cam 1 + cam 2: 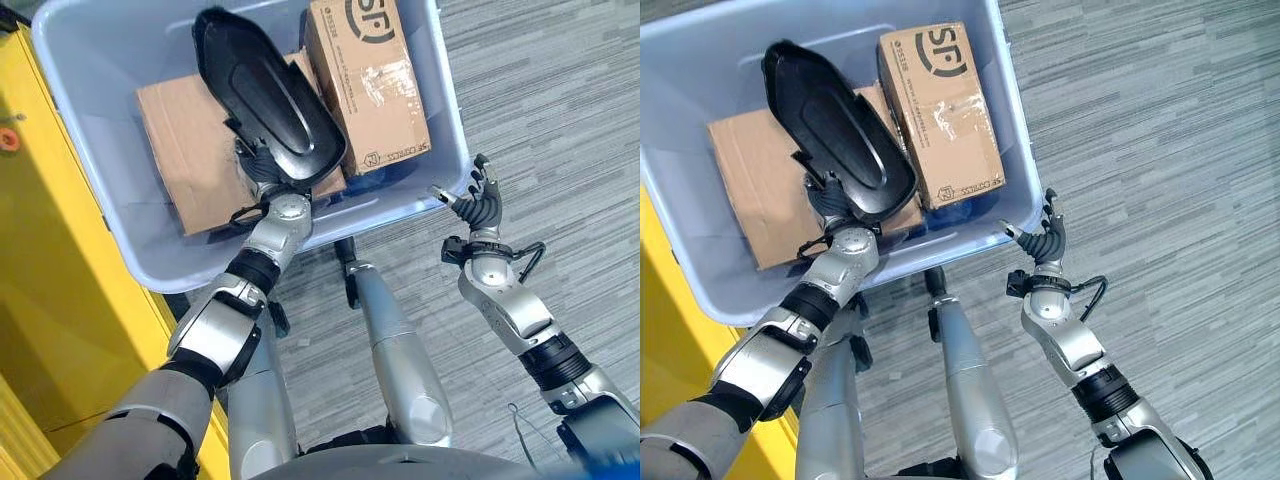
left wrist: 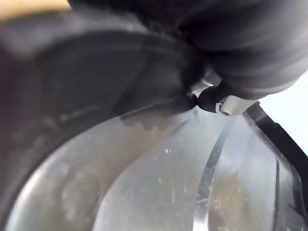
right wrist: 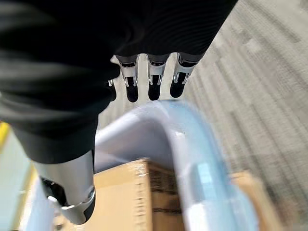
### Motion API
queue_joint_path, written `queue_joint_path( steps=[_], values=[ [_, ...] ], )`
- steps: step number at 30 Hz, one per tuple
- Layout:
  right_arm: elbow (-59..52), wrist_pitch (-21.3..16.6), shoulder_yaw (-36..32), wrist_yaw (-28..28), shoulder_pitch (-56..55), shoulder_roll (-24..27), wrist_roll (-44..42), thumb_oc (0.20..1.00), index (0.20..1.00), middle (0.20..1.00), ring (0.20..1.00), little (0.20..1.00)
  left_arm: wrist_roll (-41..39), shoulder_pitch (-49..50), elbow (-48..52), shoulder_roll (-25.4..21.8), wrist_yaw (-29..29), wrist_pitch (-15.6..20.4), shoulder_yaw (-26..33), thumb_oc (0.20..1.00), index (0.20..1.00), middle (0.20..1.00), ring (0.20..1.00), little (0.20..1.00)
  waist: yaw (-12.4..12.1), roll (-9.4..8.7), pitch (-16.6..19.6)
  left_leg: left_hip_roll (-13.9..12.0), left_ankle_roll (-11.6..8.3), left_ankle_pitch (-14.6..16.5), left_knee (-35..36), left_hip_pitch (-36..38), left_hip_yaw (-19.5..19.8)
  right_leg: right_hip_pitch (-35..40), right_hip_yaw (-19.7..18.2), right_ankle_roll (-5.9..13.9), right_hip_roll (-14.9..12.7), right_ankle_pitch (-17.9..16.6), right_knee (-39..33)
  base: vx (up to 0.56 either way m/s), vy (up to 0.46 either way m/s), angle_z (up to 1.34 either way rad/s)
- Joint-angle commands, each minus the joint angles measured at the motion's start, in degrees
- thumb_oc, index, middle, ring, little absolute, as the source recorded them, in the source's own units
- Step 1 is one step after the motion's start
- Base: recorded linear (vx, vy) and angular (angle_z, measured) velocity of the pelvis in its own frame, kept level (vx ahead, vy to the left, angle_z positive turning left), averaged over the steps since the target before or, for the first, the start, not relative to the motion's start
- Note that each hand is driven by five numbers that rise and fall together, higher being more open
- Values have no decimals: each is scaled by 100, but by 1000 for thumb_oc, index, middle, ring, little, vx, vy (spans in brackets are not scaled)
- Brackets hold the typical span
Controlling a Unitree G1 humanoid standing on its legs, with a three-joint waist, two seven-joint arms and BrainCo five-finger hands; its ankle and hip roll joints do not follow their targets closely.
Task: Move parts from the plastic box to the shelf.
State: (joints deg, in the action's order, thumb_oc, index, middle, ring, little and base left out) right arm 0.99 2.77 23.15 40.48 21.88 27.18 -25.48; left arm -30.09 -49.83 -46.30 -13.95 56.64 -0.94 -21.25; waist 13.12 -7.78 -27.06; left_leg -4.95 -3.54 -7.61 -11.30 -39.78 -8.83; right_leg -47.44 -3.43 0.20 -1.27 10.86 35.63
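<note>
Nearest the camera, the left hand (image 1: 262, 172) reaches into the plastic box (image 1: 440, 95), fingers hidden beneath the black part (image 1: 265, 95), gripping it. Raise the part level, clear of the cardboard boxes (image 1: 365, 80). The right hand (image 1: 478, 200), fingers relaxed, hovers at the box's near corner.
</note>
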Motion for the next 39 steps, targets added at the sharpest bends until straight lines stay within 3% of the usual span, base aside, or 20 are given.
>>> queue_joint_path(
  steps=[1, 10, 11, 12, 13, 19, 22, 31, 39],
  values=[
    [-429, -316, -293, -86, -19, 205, 304, 1000, 1000, 1000, 1000, 1000, -493, 396, -368, 283, -90, -195, 319, 200, 200, 200, 200, 200, 115, 170, -273, -112, -148, 674, -429, 142, -61, 510, 438, -29, 311, 86, -567, 9, 68, -1],
    [-492, -192, -328, -207, -54, 250, 272, 1000, 1000, 1000, 1000, 1000, -462, 308, -322, 189, -143, -127, 456, 200, 200, 200, 200, 200, 120, 162, -273, -137, -116, 751, -423, 480, -97, 816, 461, -34, 281, 163, -553, 8, 39, 1],
    [-515, -173, -354, -216, -16, 255, 278, 1000, 1000, 1000, 1000, 1000, -451, 266, -289, 171, -131, -113, 467, 200, 200, 200, 200, 200, 97, 181, -273, -177, -80, 602, -388, 365, -153, 685, 477, -64, 308, 17, -575, 14, 35, -1],
    [-556, -167, -367, -260, -109, 247, 305, 1000, 1000, 1000, 1000, 1000, -337, 347, -170, 159, -112, 60, 475, 200, 200, 200, 200, 200, 115, 172, -273, -153, -104, 761, -431, 542, -101, 892, 448, -35, 288, 173, -549, -57, 18, 1],
    [-585, -159, -386, -268, -83, 250, 313, 1000, 1000, 1000, 1000, 1000, -266, 311, -132, 135, -119, 154, 480, 200, 200, 200, 200, 200, 98, 182, -273, -188, -67, 620, -398, 439, -154, 776, 462, -63, 309, 37, -574, 8, 43, -3],
    [-689, -229, -501, -379, -325, 212, 489, 1000, 1000, 1000, 1000, 1000, 275, 504, 564, 47, -45, 581, 432, 200, 200, 200, 200, 200, 64, 241, -273, -187, -18, 666, -284, 788, -173, 1112, 419, -42, 294, 44, -673, -16, 36, -4],
    [-712, -451, -670, -575, -566, 218, 539, 1000, 1000, 1000, 1000, 1000, 436, 831, 1038, -18, -226, 695, 612, 200, 200, 200, 200, 200, 32, 341, -273, -198, 1, 724, -142, 1295, -201, 1618, 420, -32, 257, 93, -786, 12, 75, -2],
    [-895, -388, -773, -1120, -936, 207, 640, 1000, 1000, 1000, 1000, 1000, 185, 1448, 1887, -252, -670, 813, 870, 200, 200, 200, 200, 200, 53, 567, -273, -231, 9, 778, 148, 2281, -239, 2642, 392, -25, 134, 169, -1040, 22, 86, -1],
    [-720, -364, -679, -1486, -1211, 226, 908, 1000, 1000, 1000, 1000, 1000, -12, 1952, 2487, -381, -888, 817, 976, 200, 200, 200, 200, 200, 29, 799, 143, -289, -27, 693, 453, 2857, -276, 3434, 441, -23, -14, 195, -1439, 39, 71, -1]
  ],
)
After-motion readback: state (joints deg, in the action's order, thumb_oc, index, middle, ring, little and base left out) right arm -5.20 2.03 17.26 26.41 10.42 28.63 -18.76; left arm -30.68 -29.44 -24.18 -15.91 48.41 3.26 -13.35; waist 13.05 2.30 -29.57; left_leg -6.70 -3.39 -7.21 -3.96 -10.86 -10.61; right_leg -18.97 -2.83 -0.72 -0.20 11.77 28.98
